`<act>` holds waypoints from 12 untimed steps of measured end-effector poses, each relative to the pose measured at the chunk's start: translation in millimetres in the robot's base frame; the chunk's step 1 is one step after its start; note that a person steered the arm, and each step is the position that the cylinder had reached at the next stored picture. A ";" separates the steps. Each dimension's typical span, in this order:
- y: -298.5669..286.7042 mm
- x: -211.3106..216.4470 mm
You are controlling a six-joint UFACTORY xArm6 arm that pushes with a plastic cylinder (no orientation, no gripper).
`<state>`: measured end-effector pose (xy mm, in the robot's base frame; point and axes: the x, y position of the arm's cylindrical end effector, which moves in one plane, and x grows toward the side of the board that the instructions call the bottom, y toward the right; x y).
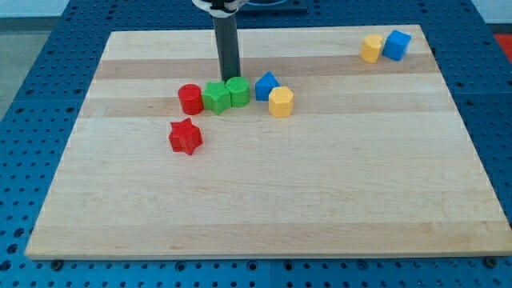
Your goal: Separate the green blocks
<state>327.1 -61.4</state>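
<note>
Two green blocks sit side by side and touching on the wooden board (264,192): a green star-like block (215,97) on the left and a green cylinder (238,91) on the right. My tip (230,78) stands just above them in the view, right behind the seam between the two, close to the cylinder's top edge. A red cylinder (190,99) touches the left green block.
A blue block (266,86) and a yellow block (281,102) lie just right of the green pair. A red star (186,136) lies below left. A yellow block (371,48) and a blue cube (396,45) sit at the top right.
</note>
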 end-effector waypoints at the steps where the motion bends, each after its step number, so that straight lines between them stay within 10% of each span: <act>1: -9.1 -1.6; 12: 24.8 24.0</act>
<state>351.1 -36.7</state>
